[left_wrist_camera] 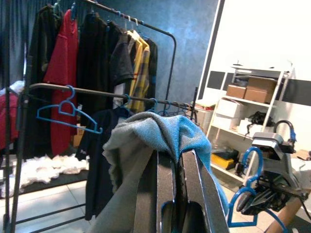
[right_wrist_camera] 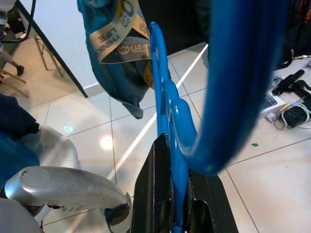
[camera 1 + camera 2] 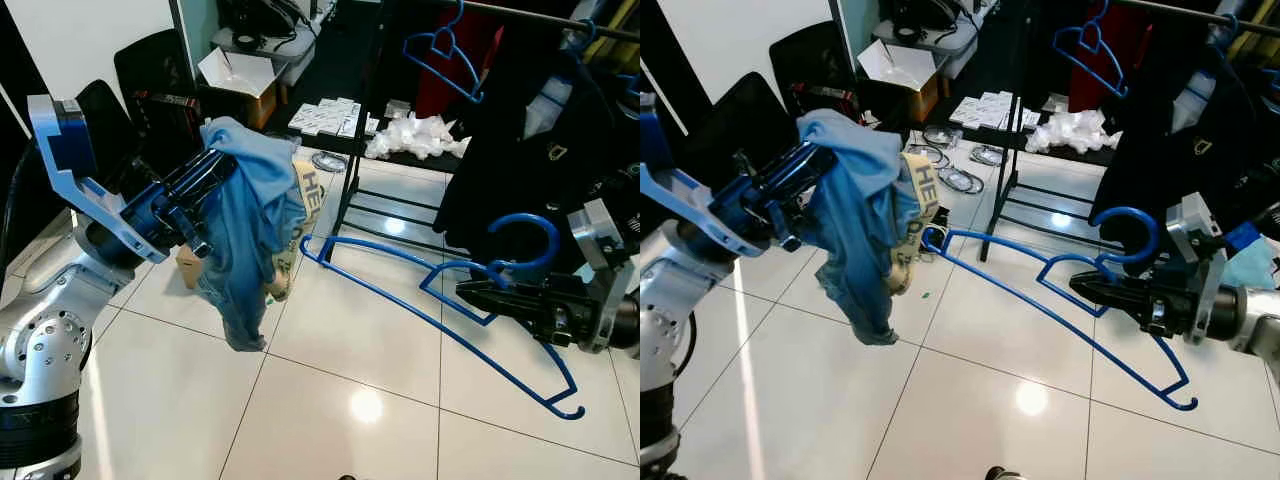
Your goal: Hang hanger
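Observation:
My right gripper point(image 3: 470, 294) is shut on a blue plastic hanger point(image 3: 400, 258) just below its hook point(image 3: 528, 240), holding it tilted above the floor; the hanger's neck point(image 2: 167, 126) sits between the fingers in the right wrist view. My left gripper point(image 3: 212, 178) is shut on a light blue garment point(image 3: 245, 240) that drapes down from it, left of the hanger's far end. In the left wrist view the cloth point(image 1: 155, 133) bunches over the fingertips. A clothes rail point(image 3: 540, 18) with another blue hanger point(image 3: 443, 50) stands at the back right.
Dark clothes point(image 3: 540, 140) hang on the rack, whose black base frame point(image 3: 390, 215) rests on the white tiled floor. A printed band is part of the garment. Boxes and white packets point(image 3: 325, 115) lie at the back, with a black chair point(image 3: 150, 65) at the back left.

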Controlling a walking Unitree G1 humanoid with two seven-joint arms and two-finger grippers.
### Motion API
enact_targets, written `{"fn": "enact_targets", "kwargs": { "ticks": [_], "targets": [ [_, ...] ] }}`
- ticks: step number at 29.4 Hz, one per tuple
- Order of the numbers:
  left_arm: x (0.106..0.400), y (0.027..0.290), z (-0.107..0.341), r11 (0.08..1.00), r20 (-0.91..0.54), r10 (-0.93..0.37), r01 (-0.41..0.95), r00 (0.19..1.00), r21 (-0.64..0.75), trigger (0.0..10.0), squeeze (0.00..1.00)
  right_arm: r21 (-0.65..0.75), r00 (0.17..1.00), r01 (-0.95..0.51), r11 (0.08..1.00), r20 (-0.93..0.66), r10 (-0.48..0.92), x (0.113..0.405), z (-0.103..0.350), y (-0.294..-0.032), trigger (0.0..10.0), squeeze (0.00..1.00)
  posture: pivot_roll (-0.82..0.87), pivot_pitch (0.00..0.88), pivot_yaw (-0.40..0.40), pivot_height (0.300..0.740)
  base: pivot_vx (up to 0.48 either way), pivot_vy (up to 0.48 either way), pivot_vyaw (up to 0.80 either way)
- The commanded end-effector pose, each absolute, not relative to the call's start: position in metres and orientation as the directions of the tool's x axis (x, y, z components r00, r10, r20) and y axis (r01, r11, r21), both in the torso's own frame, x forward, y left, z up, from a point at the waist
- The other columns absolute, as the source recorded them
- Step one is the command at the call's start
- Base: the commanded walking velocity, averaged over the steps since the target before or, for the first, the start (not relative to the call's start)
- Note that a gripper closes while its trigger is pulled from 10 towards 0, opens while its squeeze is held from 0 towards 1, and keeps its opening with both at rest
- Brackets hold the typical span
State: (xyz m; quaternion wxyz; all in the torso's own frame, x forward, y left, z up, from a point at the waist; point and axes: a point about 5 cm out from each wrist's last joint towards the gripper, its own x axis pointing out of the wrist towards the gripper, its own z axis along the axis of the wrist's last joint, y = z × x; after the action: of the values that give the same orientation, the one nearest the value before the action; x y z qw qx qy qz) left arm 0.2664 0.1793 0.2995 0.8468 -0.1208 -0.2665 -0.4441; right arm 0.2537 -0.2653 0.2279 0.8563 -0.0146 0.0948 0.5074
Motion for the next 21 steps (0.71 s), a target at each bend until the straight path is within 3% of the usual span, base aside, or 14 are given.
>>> {"fn": "enact_targets", "kwargs": {
  "ticks": [1,8,21],
  "targets": [
    [0.261,0.178,0.302,0.555,0.551,-0.711,0.830,0.437,0.058,10.0,0.00,0.052,0.481,-0.866,0.497,-0.182,0.858,0.253,0.231,-0.270,10.0,0.00,-0.04,0.149,-0.002,0.740,0.000,0.000,0.00],
    [0.259,0.173,0.300,0.522,0.537,-0.736,0.851,0.413,0.062,10.0,0.00,0.023,0.489,-0.868,0.496,-0.137,0.862,0.255,0.240,-0.269,10.0,0.00,-0.04,0.148,-0.001,0.740,0.000,0.000,0.00],
    [0.258,0.169,0.293,0.498,0.513,-0.755,0.866,0.408,0.045,10.0,0.00,0.042,0.355,-0.933,0.358,-0.055,0.933,0.241,0.256,-0.256,10.0,0.00,-0.04,0.144,-0.002,0.740,0.000,0.000,0.00]
  ]
}}
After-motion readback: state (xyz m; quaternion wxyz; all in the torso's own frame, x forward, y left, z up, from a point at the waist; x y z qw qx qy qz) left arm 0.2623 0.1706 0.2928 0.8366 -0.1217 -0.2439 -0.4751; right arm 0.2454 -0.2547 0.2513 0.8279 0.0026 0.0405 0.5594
